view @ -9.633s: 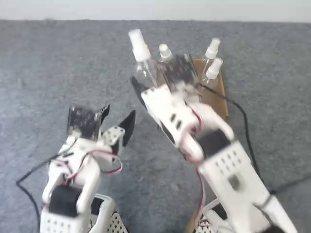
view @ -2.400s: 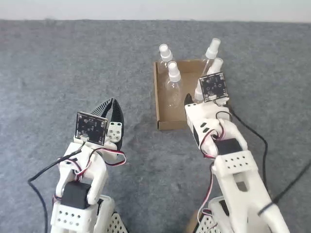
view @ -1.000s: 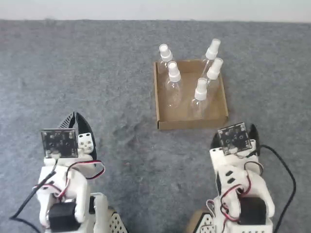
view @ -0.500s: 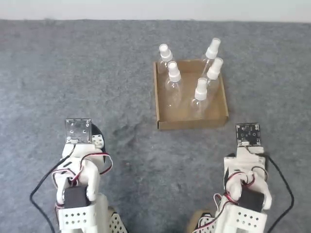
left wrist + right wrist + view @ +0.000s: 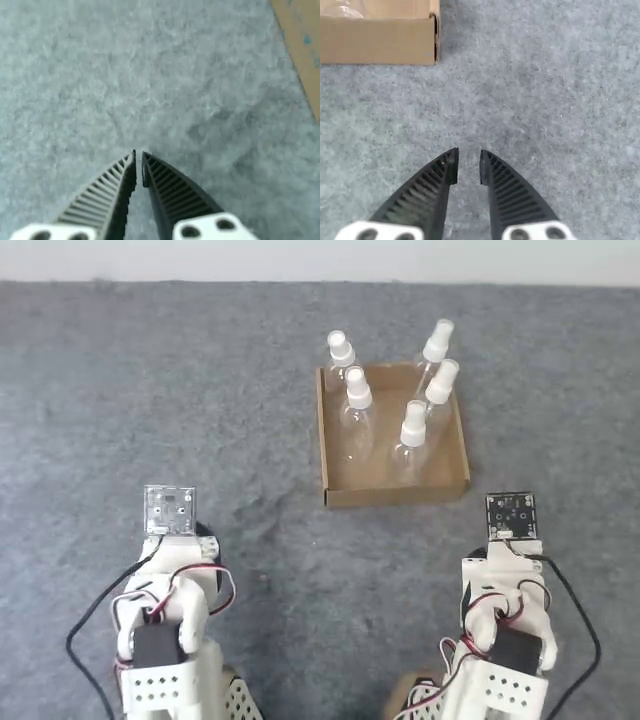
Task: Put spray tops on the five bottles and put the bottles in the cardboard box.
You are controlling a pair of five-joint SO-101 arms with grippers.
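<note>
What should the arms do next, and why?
Probably none; stay parked. All five bottles carry spray tops and seem to stand in the box, though the far two's bases are unclear. The left gripper and right gripper are empty.

Matt cardboard box (image 5: pixel 395 496); clear glossy bottles (image 5: pixel 357 430), probably plastic, with spray tops (image 5: pixel 358 388); the bench (image 5: pixel 150 390) surface is rough, felt-like cloth.
</note>
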